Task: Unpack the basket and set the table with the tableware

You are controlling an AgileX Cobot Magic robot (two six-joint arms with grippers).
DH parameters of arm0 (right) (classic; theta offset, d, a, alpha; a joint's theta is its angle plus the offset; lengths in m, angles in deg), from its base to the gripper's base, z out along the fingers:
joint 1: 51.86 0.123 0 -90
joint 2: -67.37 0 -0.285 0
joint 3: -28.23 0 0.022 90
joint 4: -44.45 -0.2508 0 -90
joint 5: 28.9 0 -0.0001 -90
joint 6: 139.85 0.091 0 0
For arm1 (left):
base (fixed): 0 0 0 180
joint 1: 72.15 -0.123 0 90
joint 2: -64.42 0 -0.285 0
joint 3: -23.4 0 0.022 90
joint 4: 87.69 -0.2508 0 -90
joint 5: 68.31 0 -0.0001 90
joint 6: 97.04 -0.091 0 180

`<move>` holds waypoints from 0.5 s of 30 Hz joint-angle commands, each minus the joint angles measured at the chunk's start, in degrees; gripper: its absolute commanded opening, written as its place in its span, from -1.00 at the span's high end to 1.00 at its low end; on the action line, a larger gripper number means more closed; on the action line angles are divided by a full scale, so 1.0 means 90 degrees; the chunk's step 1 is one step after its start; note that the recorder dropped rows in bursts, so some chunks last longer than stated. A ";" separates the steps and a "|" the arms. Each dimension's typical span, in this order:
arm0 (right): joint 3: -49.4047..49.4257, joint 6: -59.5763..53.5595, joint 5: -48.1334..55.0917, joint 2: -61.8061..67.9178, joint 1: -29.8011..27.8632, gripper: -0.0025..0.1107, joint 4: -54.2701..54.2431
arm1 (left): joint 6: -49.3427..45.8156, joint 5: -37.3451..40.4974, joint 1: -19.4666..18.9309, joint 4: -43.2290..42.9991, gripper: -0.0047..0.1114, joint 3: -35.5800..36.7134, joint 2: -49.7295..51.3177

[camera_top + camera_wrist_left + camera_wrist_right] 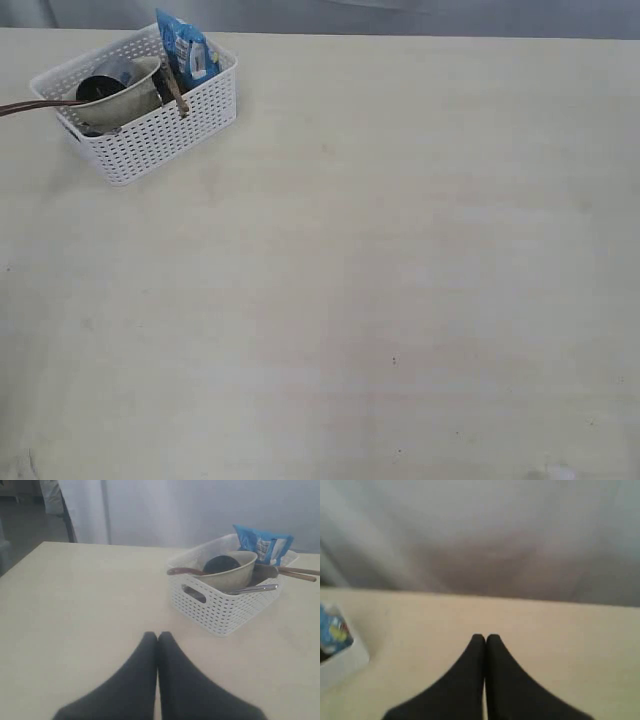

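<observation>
The white lattice basket stands at the table's far left corner. Inside it a beige-silver bowl lies tilted with a dark grey cup in it. A brown-handled utensil sticks out over the rim, and brown chopsticks lean beside the bowl. My left gripper is shut and empty, short of the basket. The right gripper is shut and empty over bare table. Neither gripper shows in the exterior view.
A blue snack bag stands upright at the basket's far end. A silver metal handle lies over the basket's rim. A pale curtain hangs behind the table's far edge.
</observation>
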 commanded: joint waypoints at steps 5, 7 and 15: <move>-0.2149 -0.1068 0.1539 0.2752 0.1632 0.95 -0.0259 | 0.0002 -0.0017 -0.0012 -0.0001 0.92 0.0042 -0.0020; -0.2365 -0.1515 0.1281 0.3323 0.1983 0.90 -0.0259 | 0.0002 -0.0017 -0.0012 -0.0001 0.92 0.0042 -0.0020; -0.3138 -0.2124 0.0233 0.4791 0.2711 -0.32 -0.0269 | 0.0002 -0.0017 -0.0012 -0.0001 0.92 0.0042 -0.0020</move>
